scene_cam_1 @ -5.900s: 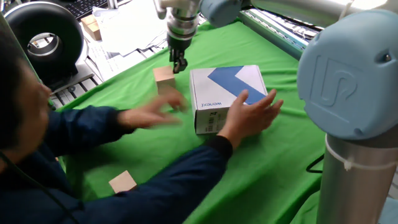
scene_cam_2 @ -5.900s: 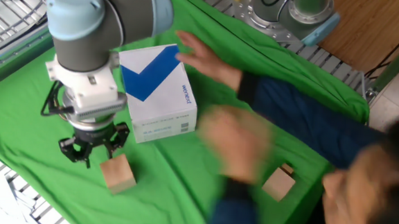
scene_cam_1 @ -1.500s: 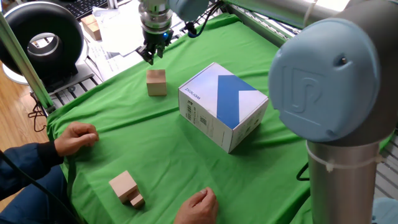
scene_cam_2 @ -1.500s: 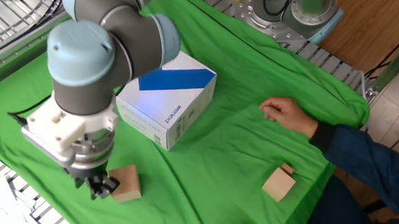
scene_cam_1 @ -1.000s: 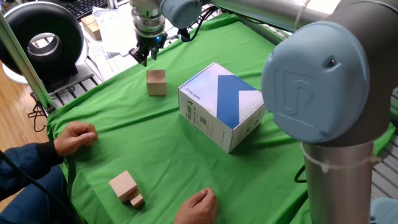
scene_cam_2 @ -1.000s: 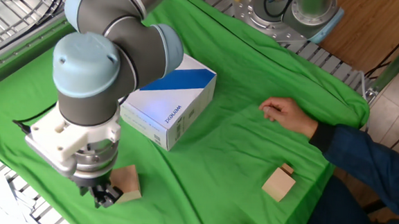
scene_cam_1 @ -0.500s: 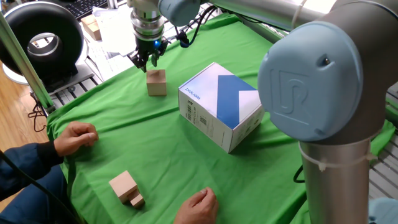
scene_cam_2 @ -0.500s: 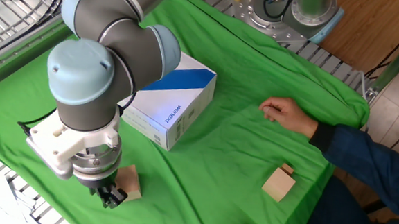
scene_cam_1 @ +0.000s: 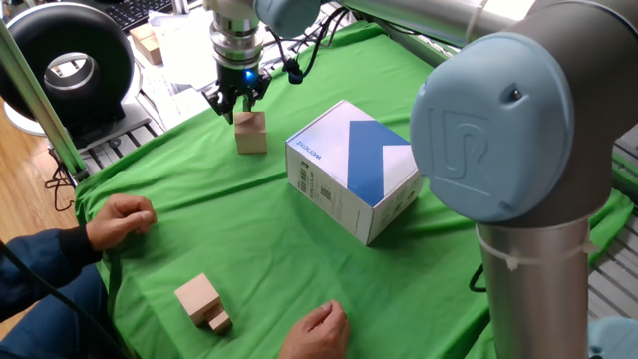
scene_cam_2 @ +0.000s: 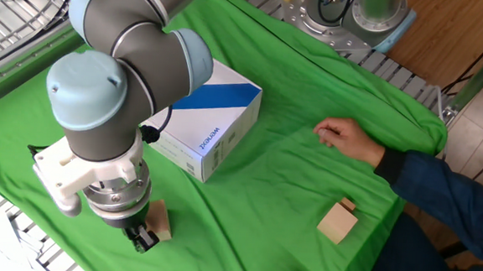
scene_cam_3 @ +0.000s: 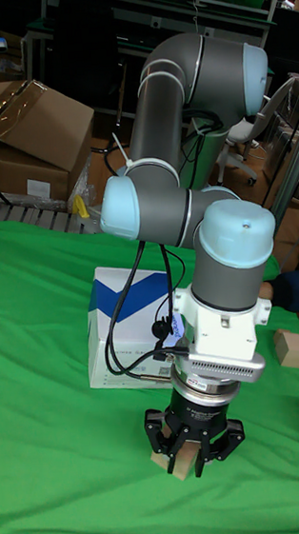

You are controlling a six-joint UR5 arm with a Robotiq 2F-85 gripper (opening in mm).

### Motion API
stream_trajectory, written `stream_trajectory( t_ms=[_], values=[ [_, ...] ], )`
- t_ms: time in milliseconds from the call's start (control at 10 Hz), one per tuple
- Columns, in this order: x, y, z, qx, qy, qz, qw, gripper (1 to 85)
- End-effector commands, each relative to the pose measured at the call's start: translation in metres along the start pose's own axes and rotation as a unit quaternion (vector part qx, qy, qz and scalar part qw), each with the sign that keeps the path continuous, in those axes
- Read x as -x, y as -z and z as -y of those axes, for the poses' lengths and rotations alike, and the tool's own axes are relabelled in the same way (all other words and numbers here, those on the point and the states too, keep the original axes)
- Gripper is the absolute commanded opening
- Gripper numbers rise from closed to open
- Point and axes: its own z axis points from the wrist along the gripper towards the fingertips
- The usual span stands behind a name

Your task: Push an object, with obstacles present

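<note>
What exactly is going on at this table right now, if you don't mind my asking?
A UR5 arm has brought its gripper down right behind the small wooden cube on the green cloth, set to push it. The white box with the blue band stands apart from the cube as an obstacle. A person sits at the table edge, both hands on the cloth, with a tan block and a tinier one between them. Whether the gripper touches the cube is unclear.
</note>
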Motion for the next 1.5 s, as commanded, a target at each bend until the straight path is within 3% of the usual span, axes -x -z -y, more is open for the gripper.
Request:
stream_trajectory(
  t_ms=[0, 300, 600, 700, 1000, 1400],
  values=[
    [-0.008, 0.000, -0.003, 0.011, -0.029, -0.017, 0.9994, 39.0],
    [-0.016, 0.001, -0.005, 0.017, -0.042, -0.032, 0.9985, 38.7],
    [-0.026, 0.003, -0.018, 0.037, -0.087, -0.053, 0.9941, 38.7],
    [-0.030, 0.004, -0.017, 0.034, -0.090, -0.059, 0.9936, 38.0],
    [-0.039, 0.010, -0.023, 0.031, -0.102, -0.066, 0.9921, 36.7],
    [-0.046, 0.009, -0.040, 0.051, -0.127, -0.072, 0.9880, 36.3]
  ],
)
